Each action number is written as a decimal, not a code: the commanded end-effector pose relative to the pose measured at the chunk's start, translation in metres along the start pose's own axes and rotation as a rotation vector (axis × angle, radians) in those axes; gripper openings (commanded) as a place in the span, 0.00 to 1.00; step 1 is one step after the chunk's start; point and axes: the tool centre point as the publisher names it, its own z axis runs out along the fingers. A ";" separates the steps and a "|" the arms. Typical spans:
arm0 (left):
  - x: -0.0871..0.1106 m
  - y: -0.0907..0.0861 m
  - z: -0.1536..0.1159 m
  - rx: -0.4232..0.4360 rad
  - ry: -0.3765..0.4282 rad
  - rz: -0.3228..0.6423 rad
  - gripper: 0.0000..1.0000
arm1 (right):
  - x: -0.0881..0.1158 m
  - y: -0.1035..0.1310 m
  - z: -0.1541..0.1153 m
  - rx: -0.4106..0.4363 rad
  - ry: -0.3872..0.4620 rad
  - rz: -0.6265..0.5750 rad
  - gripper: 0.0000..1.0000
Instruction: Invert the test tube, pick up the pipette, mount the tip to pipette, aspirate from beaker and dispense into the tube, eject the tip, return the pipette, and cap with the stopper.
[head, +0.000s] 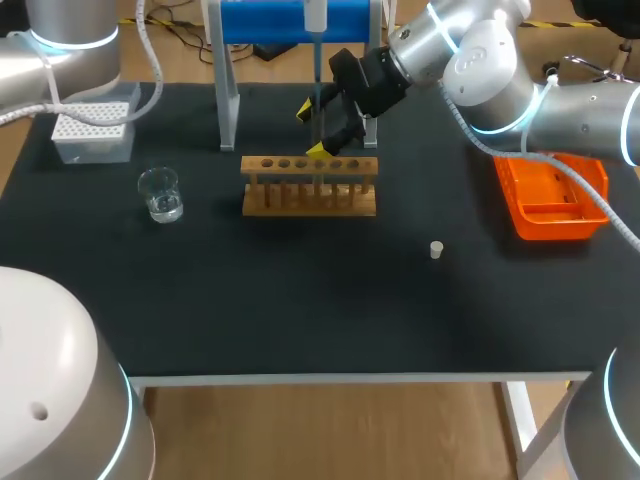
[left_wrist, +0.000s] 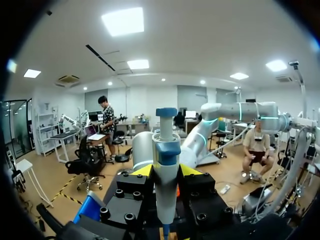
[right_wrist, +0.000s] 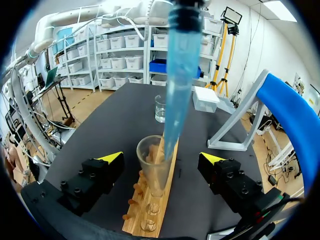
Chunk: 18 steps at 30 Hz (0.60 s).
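My left gripper is shut on the pipette, whose white body and blue cap stand between the yellow tips. In the head view the pipette hangs over the wooden rack, while the left gripper itself is out of that view. The pipette's blue tip reaches down into the mouth of a glass test tube standing upright in the rack. My right gripper is open, one finger on each side of the tube, neither touching it. That same right gripper hovers just behind the rack.
A beaker with some water stands left of the rack, and a white tip box sits at the back left. The small white stopper lies on the mat right of centre. An orange bin is at the right. The blue pipette stand rises behind the rack.
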 end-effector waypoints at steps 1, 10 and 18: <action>-0.004 0.002 0.002 0.005 0.013 0.001 0.00 | 0.000 0.000 -0.001 0.002 0.002 0.000 1.00; 0.002 0.001 0.005 0.011 0.016 -0.002 0.00 | 0.000 0.000 -0.001 0.002 0.002 0.000 1.00; 0.008 0.000 0.006 0.010 0.014 -0.007 0.00 | 0.000 0.000 -0.001 0.002 0.002 0.000 1.00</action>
